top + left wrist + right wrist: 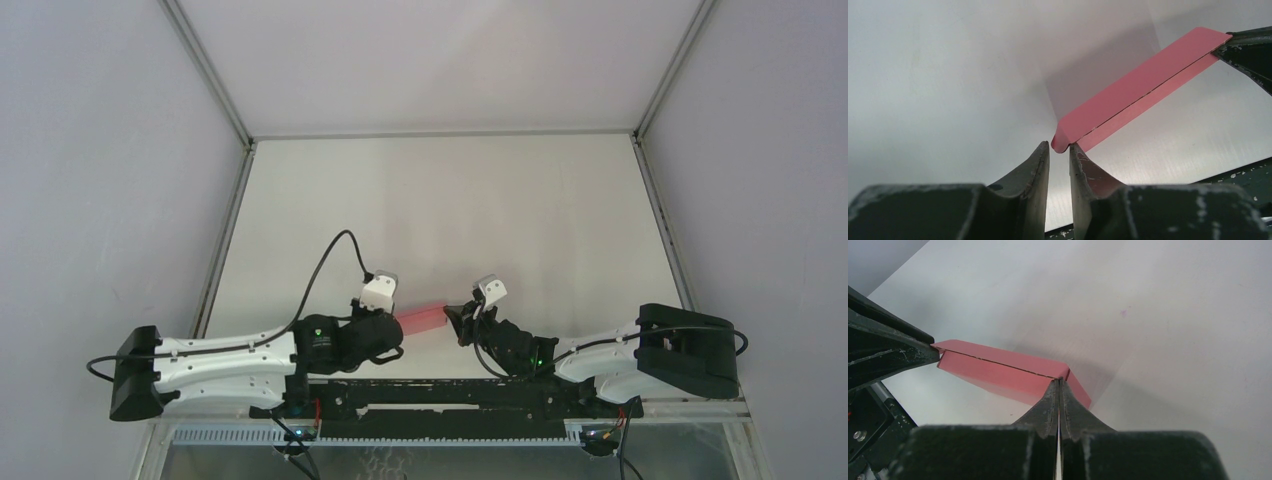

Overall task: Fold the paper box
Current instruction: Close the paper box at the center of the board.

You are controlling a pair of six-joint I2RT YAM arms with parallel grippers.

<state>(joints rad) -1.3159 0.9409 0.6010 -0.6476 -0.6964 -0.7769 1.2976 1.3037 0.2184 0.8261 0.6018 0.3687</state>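
Observation:
The paper box (423,318) is a pink, long, narrow box of thin cardboard, held in the air between both arms just above the white table. My left gripper (398,322) has its jaws narrowly apart, with the rounded end corner of the paper box (1138,90) at its fingertips (1074,150), not yet pinched. My right gripper (452,315) is shut tight on the other end. In the right wrist view its tips (1059,381) clamp a fold line of the paper box (998,370). A seam runs along the box's length.
The white table (450,200) stretches away behind the arms. It is bounded by metal frame rails (228,230) left and right, and by grey walls. A black base rail (440,398) runs along the near edge. A black cable (335,250) loops above the left arm.

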